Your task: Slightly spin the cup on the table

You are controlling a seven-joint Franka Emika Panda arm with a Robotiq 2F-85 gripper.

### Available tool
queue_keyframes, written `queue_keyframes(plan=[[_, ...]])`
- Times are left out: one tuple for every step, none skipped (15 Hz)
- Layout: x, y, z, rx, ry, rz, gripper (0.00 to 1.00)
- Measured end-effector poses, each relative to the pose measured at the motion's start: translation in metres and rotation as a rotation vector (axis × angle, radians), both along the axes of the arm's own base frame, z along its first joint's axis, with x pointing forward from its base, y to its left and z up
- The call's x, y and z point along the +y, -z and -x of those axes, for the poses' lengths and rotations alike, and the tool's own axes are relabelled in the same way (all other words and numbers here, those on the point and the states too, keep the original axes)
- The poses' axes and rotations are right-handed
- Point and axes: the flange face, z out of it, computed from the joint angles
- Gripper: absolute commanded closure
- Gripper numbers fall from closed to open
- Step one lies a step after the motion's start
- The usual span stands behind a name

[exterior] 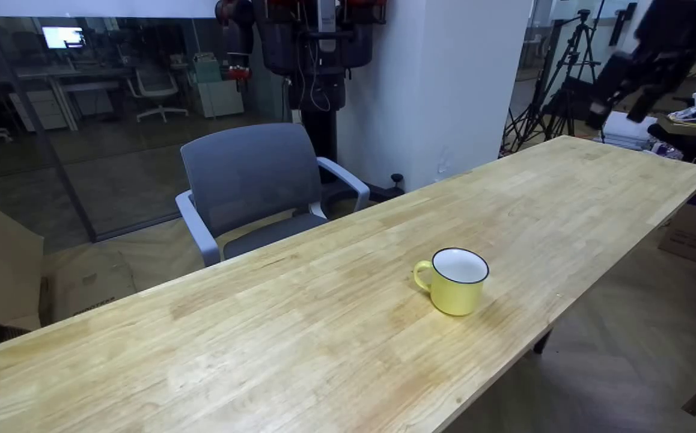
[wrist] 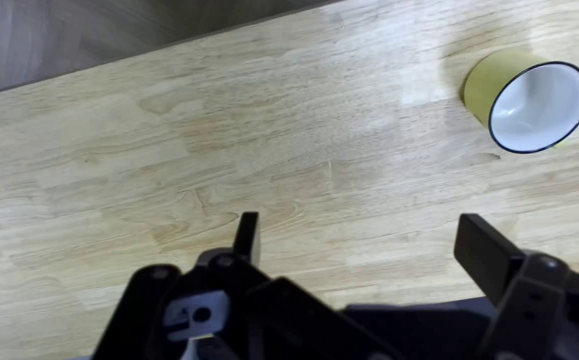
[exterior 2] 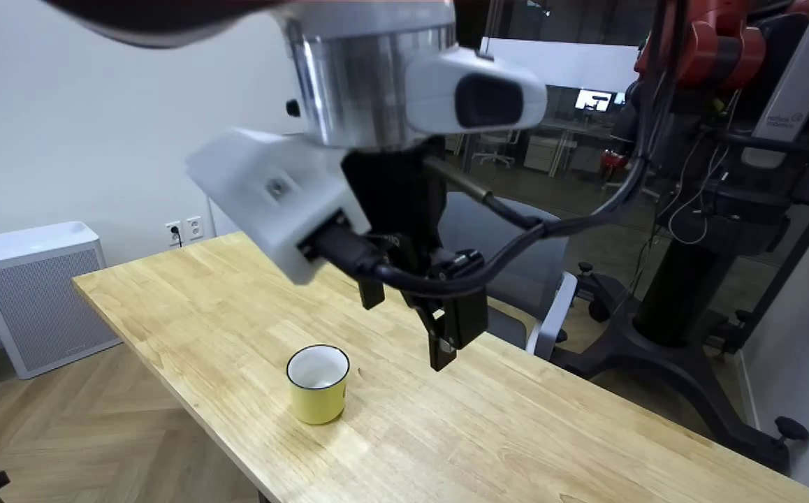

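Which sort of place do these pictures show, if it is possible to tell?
Most likely a robotics lab in an office: a large red-and-black robot stands in the background, a tripod is set up, and a lit screen shows farther off.

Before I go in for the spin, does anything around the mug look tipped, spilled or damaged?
Nothing stands out. The yellow mug stands upright on the table in both exterior views, with no spill or damage visible. It seems to lean in the wrist view, but that is likely just the camera angle.
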Motion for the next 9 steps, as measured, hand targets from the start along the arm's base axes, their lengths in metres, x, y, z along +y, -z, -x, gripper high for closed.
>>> queue_keyframes(plan=[[0.003,0.011,-0.009,0.013,0.006,0.003,0.00],[0.004,0.019,-0.017,0.024,0.008,0.005,0.00],[0.004,0.023,-0.021,0.030,0.008,0.007,0.00],[0.003,0.024,-0.024,0.031,0.009,0.008,0.00],[0.003,0.024,-0.024,0.031,0.008,0.008,0.00],[0.003,0.025,-0.024,0.033,0.004,0.009,0.00],[0.006,0.027,-0.025,0.040,-0.008,0.014,0.00],[0.011,0.032,-0.028,0.054,-0.039,0.019,0.00],[0.019,0.038,-0.032,0.072,-0.089,0.021,0.00]])
